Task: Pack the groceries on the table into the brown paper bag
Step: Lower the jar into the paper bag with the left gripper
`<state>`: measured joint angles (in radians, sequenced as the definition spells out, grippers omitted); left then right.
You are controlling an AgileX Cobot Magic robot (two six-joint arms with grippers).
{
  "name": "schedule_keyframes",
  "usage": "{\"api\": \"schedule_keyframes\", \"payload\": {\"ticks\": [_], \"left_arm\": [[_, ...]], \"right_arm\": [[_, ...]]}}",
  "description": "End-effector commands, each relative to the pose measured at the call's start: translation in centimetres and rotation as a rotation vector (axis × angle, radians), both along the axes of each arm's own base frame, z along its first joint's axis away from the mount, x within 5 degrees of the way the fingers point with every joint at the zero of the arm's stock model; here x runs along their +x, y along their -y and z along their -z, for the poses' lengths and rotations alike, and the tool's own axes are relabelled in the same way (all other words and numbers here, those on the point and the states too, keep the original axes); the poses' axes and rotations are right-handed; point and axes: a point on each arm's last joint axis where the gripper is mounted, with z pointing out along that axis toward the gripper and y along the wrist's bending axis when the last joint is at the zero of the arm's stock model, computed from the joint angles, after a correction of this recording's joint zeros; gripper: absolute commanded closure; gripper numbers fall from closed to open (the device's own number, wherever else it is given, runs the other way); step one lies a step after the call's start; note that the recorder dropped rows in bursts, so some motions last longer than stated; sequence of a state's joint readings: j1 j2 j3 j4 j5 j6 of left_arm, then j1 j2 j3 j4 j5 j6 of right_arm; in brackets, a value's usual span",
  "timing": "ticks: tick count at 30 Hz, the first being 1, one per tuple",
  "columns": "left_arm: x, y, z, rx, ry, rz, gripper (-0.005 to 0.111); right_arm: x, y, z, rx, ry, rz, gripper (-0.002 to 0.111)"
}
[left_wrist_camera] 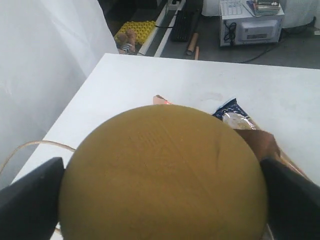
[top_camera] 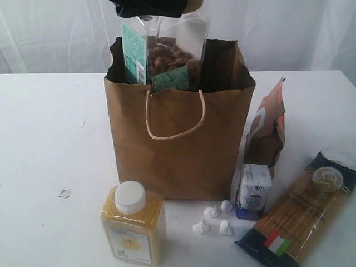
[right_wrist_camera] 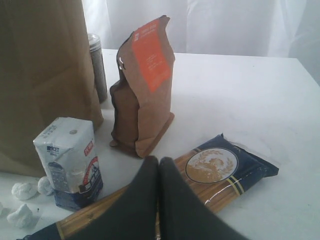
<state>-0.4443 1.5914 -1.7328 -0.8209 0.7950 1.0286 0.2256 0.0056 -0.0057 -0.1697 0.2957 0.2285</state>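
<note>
- Exterior view: clear gold-lidded jar (top_camera: 167, 53) is held upright in the mouth of the brown paper bag (top_camera: 178, 150). Its lower part is inside and its upper part is above the rim.
- Left gripper (left_wrist_camera: 160, 167) is spread wide and clamped on the jar's gold lid, one finger on each side.
- Right gripper (right_wrist_camera: 158, 165) is clenched with nothing held; the long spaghetti packet (right_wrist_camera: 215, 170) lies just beyond its tips.
- Risk: the round lid may slip in the pinch, so the jar would drop hard and the bag could be tipped.
- Risk: if the jar is lowered off-centre, the rim or loop handle (top_camera: 175, 119) may be caught and crumpled.
- Counted on the table (top_camera: 44, 139): one white-capped yellow-grain bottle (top_camera: 132, 225), one brown-orange pouch (top_camera: 267, 130), one small white-blue carton (top_camera: 254, 192), one spaghetti packet, one silver can (right_wrist_camera: 97, 65) beside the bag, four white crumpled lumps (top_camera: 212, 212) and one paper scrap (top_camera: 65, 193).
- One bag and one jar are counted.
</note>
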Motion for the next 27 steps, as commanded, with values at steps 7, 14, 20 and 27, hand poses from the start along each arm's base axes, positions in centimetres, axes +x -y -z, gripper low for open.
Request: {"api": "schedule_keyframes", "payload": {"ticks": [7,14,20,27], "left_arm": [[1.3,0.7,1.2,-0.008,-0.039,0.005,0.106],[2.0,1.0,2.7,0.019,-0.082,0.010,0.106],[2.6,1.2,4.7,0.038,-0.125,-0.010,0.106],[3.2,1.5,6.1,0.052,-0.157,-0.021,0.106]], "right_arm": [[0.0,0.0,0.1,0.003,0.005,0.006,0.108],[0.0,0.0,0.1,0.003,0.005,0.006,0.108],[0.0,0.0,0.1,0.003,0.005,0.006,0.108],[0.0,0.0,0.1,0.003,0.005,0.006,0.108]]}}
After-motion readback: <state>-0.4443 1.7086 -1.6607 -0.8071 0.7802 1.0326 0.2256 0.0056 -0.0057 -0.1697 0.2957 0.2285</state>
